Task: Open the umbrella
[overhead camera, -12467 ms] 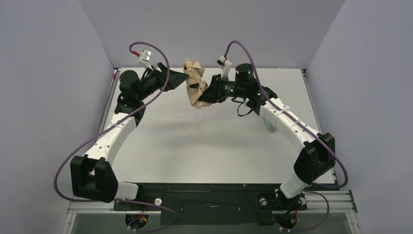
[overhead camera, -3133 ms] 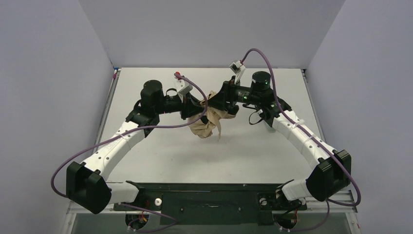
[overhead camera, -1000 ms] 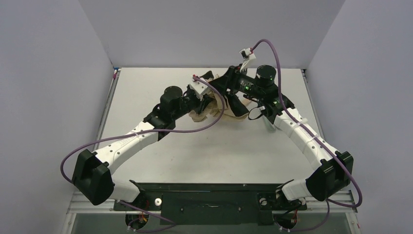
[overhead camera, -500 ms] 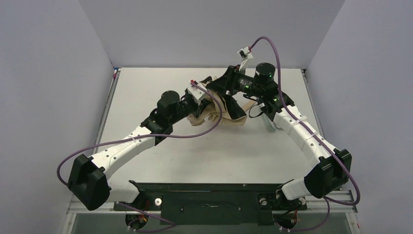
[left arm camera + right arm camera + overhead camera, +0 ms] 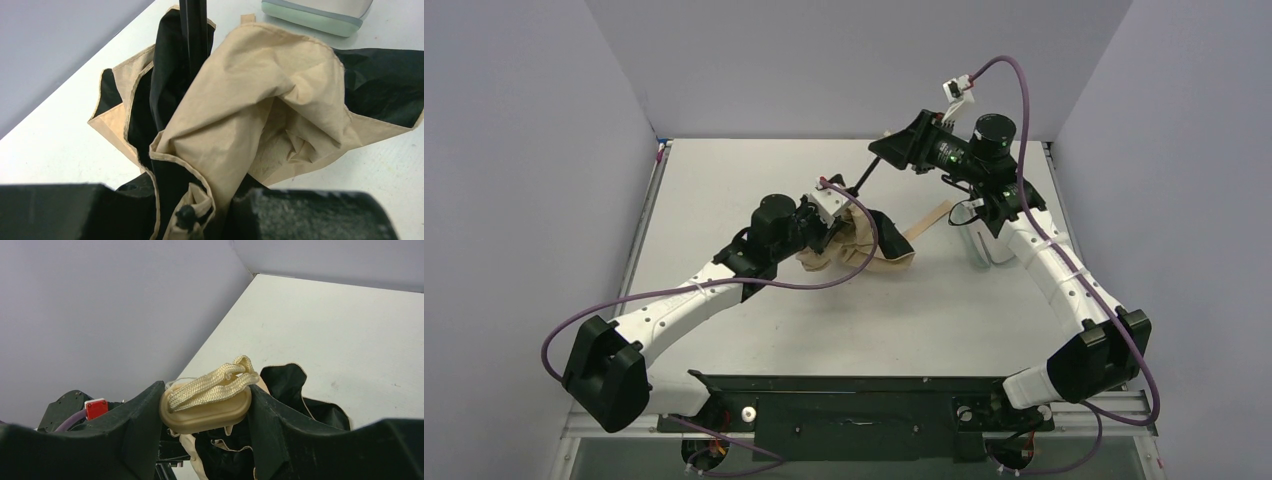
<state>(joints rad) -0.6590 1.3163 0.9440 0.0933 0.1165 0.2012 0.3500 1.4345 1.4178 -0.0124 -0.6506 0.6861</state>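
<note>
The umbrella (image 5: 870, 250) is held crumpled in the air over mid-table, peach-tan fabric (image 5: 260, 90) folded over black lining. Its thin black shaft (image 5: 861, 180) runs up and right from the canopy, and shows at the top of the left wrist view (image 5: 192, 35). My left gripper (image 5: 824, 222) is shut on the bunched fabric and rib ends (image 5: 192, 215) at the canopy's near end. My right gripper (image 5: 894, 150) is raised at the back, shut on the small tan handle (image 5: 207, 410) with its cream wrist cord (image 5: 215, 382). The handle sits tight between both fingers (image 5: 280, 425).
A pale mint-green box (image 5: 315, 12) lies on the table beyond the canopy; from above the box (image 5: 980, 248) sits under the right forearm. A tan strap (image 5: 929, 217) trails from the fabric. Grey walls enclose the white table (image 5: 724, 170) on three sides.
My right gripper has pulled the handle up and to the right, drawing the black shaft out longer. My left gripper has closed on the canopy and holds it low, slightly nearer.
</note>
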